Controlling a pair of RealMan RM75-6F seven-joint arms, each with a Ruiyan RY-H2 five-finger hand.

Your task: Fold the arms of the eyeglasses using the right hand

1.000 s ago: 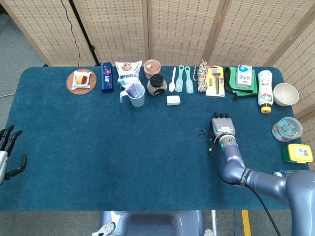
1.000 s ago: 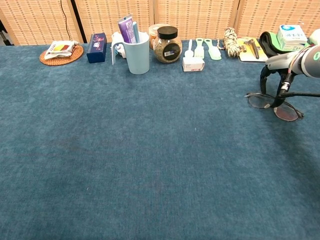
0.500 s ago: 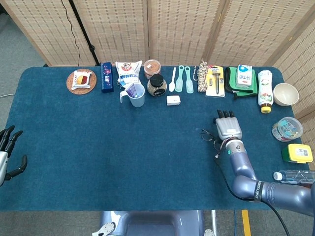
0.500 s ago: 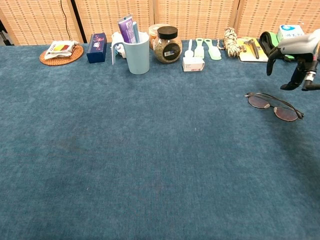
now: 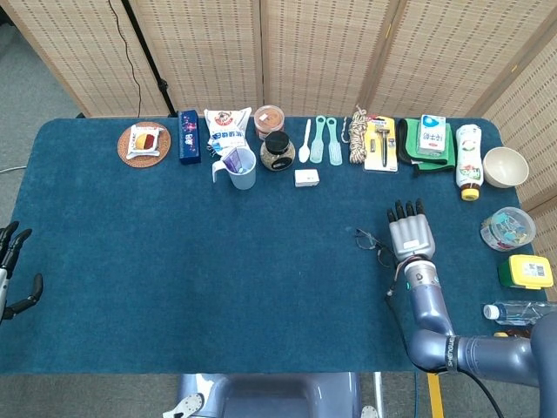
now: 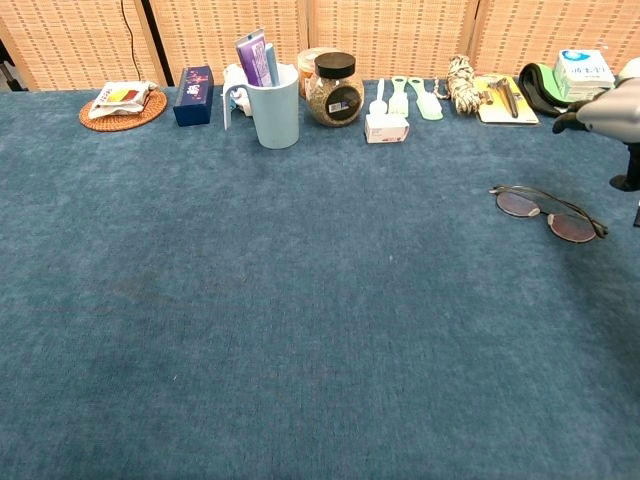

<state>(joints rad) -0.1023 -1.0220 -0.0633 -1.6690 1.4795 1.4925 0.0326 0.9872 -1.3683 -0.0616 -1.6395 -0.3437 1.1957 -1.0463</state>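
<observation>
Eyeglasses: I see the eyeglasses (image 6: pixel 548 212) lying flat on the blue table (image 5: pixel 191 261), lenses down, in the right half of the cloth. In the head view they are small and dark (image 5: pixel 372 245); in the chest view the arms lie close behind the lenses.

Right hand: my right hand (image 5: pixel 410 233) is just at 3 o'clock of the eyeglasses, palm down, fingers stretched out side by side and pointing to 12 o'clock. It holds nothing. The chest view catches only its edge (image 6: pixel 606 114) at the frame border, raised above the cloth and apart from the frame of the glasses.

Left hand: my left hand (image 5: pixel 12 270) hovers over the table's left edge at 9 o'clock, fingers spread apart, nothing in them.

Back row, at 12 o'clock of the glasses: a rope coil (image 5: pixel 358 135), a yellow card with a razor (image 5: pixel 380 144), a green pouch (image 5: pixel 406 144) with a milk carton (image 5: pixel 432 134) on it.

Further along at 10 to 11 o'clock: two mint spatulas (image 5: pixel 327 140), a white spoon (image 5: pixel 305 142), a small white box (image 5: pixel 306 178), a dark-lidded jar (image 5: pixel 278 151), a pale blue cup (image 5: pixel 241 167), a blue box (image 5: pixel 189 136) and a wicker coaster (image 5: pixel 144 144).

Right edge, at 2 to 3 o'clock: a sauce bottle (image 5: pixel 469 161), a bowl (image 5: pixel 506 166), a clear tub (image 5: pixel 507 228), a yellow container (image 5: pixel 526 271).
</observation>
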